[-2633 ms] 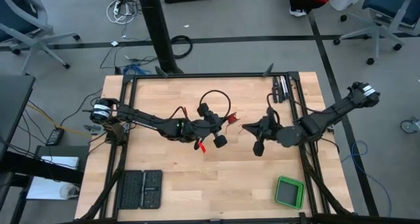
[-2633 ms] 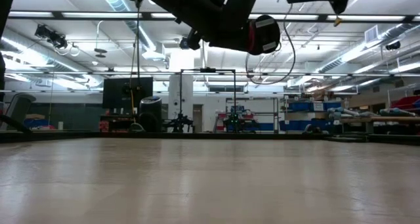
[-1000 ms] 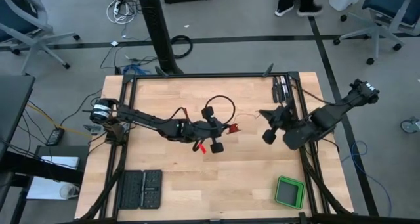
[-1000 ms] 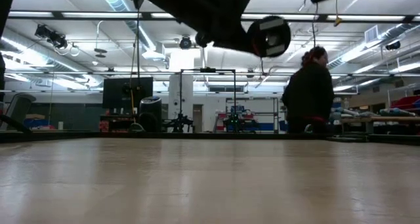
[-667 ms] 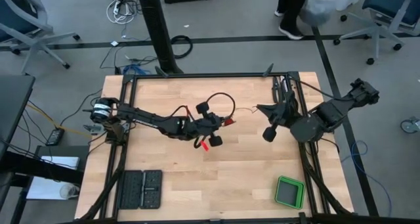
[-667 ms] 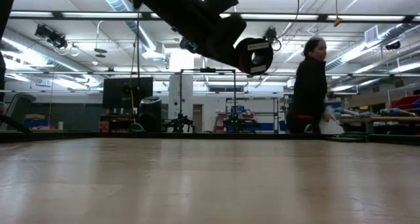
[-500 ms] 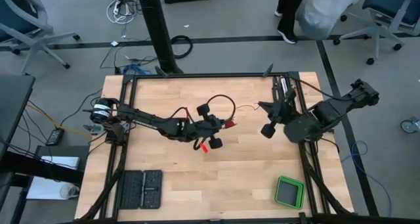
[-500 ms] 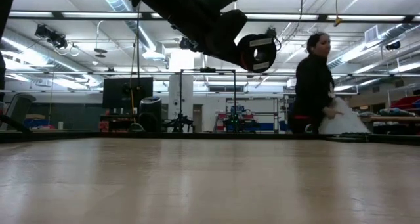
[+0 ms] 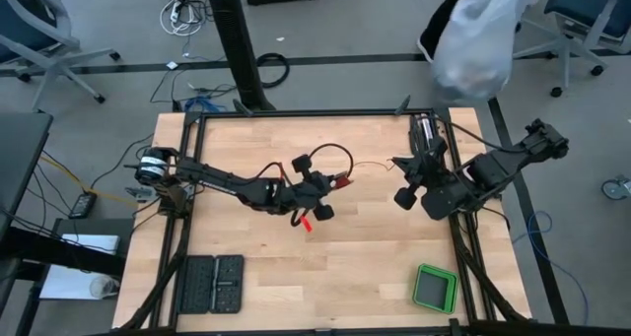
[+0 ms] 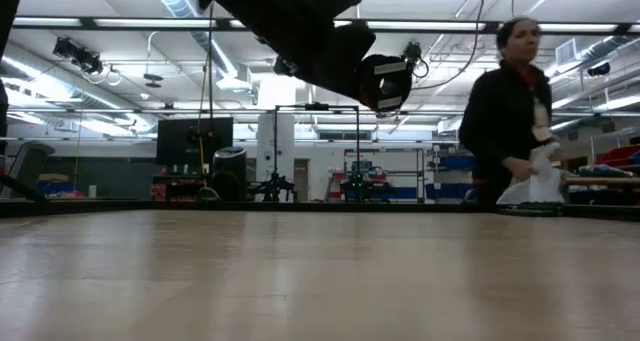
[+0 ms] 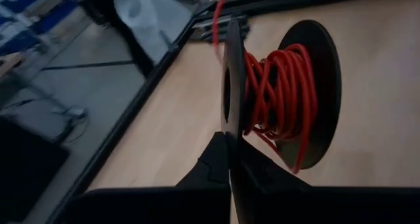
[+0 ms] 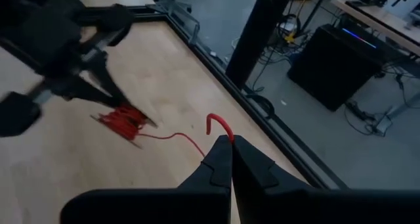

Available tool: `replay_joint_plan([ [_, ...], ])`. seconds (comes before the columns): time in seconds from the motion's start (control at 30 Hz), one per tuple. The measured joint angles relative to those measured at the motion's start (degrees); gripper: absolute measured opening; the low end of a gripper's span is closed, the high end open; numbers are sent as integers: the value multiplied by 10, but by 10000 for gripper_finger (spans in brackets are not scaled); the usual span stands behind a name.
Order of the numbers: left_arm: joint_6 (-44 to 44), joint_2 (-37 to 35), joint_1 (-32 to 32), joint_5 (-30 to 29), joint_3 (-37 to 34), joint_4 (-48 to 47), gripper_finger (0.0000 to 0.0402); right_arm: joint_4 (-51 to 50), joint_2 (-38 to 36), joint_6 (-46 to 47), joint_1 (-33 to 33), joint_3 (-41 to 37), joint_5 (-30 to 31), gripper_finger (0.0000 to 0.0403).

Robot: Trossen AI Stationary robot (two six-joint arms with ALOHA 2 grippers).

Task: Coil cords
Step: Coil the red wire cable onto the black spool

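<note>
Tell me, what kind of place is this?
Probably a robotics lab or workshop: a wooden table in a dark metal frame, office chairs on the grey floor, and shelving under long ceiling lights in a big open room.

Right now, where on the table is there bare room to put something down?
Free: the wood along the near edge between the black trays and the green box, and the far left corner of the table. Crowded: the middle, where the left gripper holds the spool and the right gripper holds the slack cord's end.
</note>
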Motion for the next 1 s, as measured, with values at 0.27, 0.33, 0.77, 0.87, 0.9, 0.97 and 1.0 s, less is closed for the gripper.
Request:
replay_joint_plan([
  [0.27,-18,0,5,-36,0,-32,1,49,-2,-27,21,15,7,0],
  [0.33,-19,0,7,-36,0,-31,1,94,-2,-68,23,15,7,0],
  [0.77,-75,0,22,-9,0,-29,1,451,30,-374,13,16,-57,0],
  [0.87,-89,0,27,0,0,-27,1,513,49,-421,4,16,-84,0],
  [0.9,-96,0,29,6,0,-27,1,536,56,-437,0,16,-97,0],
  [0.97,-113,0,35,19,0,-24,1,582,73,-469,-7,16,-126,0],
  [1.0,-123,0,38,31,0,-16,1,601,82,-482,-11,16,-138,0],
])
